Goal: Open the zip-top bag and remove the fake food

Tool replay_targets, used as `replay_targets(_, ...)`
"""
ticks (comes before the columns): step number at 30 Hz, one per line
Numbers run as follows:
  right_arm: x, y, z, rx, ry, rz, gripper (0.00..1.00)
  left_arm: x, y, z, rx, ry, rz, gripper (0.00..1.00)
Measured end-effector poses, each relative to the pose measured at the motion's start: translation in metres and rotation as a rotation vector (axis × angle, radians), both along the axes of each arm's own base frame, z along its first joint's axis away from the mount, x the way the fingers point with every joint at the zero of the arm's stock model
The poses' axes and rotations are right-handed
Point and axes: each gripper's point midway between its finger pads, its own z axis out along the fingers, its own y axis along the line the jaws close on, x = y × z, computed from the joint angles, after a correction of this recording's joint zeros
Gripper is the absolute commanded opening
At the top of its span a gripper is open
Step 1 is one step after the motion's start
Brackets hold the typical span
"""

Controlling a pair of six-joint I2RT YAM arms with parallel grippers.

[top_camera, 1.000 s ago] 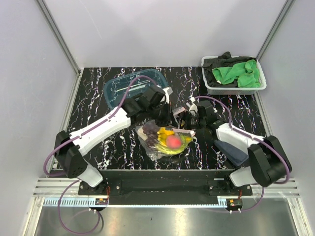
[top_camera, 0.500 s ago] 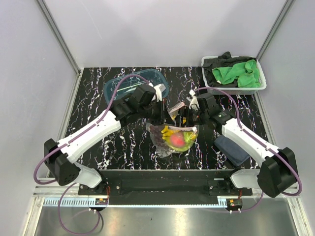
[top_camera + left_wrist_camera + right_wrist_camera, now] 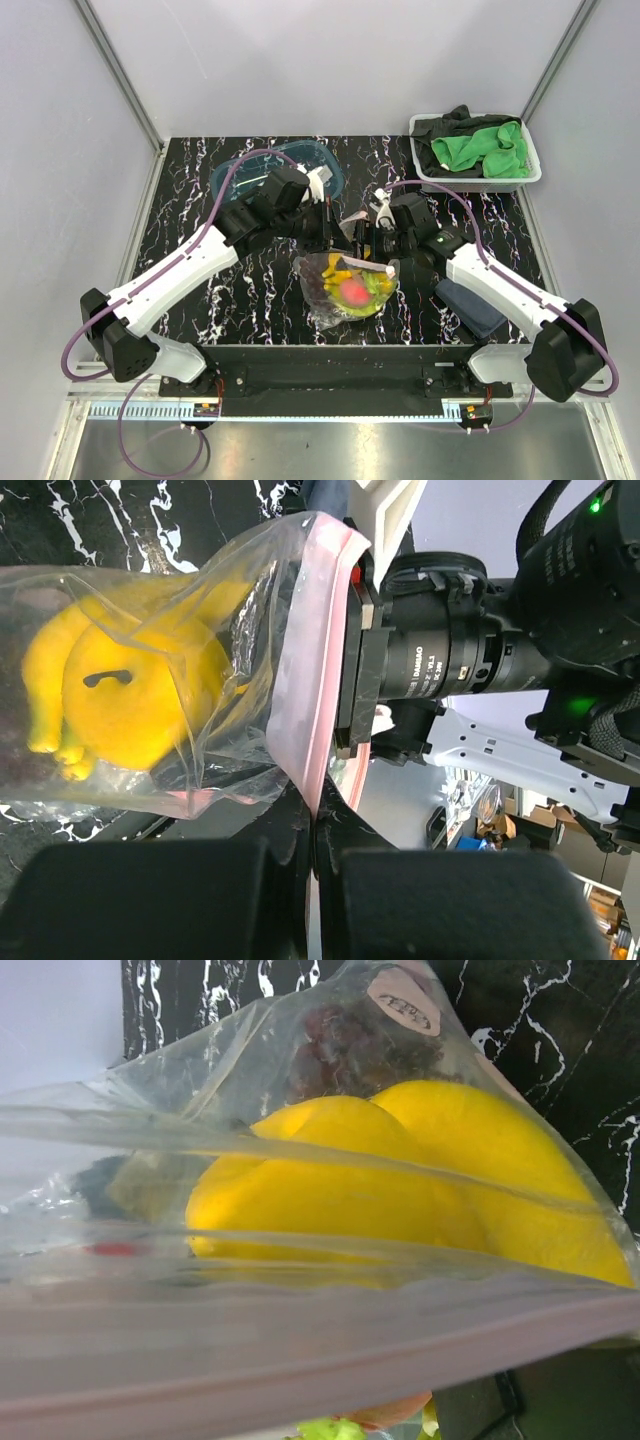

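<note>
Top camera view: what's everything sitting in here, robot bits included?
zip-top bag: one, clear with pink strip, table centre, between the grippers
fake food: several pieces, yellow, pink-red, purple, green, inside the bag
tray: one, blue-tinted clear, back left
basket: one, white, back right corner
cloths: two, green and black, in the basket
flat pad: one, dark blue-grey, under the right arm
table: one, black marbled
left gripper: black, shut on the bag's pink strip
right gripper: black, at the bag's mouth; grip unclear
</note>
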Motion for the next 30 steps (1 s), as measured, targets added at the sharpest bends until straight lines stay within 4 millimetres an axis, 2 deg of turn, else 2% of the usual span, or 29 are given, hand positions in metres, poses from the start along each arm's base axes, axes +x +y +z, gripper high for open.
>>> replay_targets(6,0.000,-0.003,0.006,-0.034,-0.012,-0.001,0.06,0.000,0.000,0.001,-0.005,0.008,0.006,0.00)
replay_targets(13,0.013,-0.007,0.038,-0.059,-0.049,-0.065,0.01,-0.007,-0.007,0.002,-0.010,0.003,-0.009,0.00)
replay_targets(21,0.010,-0.014,0.037,-0.089,-0.019,-0.111,0.01,-0.005,-0.007,-0.001,0.005,-0.023,0.013,0.00)
replay_targets(30,0.005,-0.038,0.065,-0.145,-0.125,-0.148,0.01,-0.008,-0.004,-0.011,0.016,-0.014,0.011,0.00)
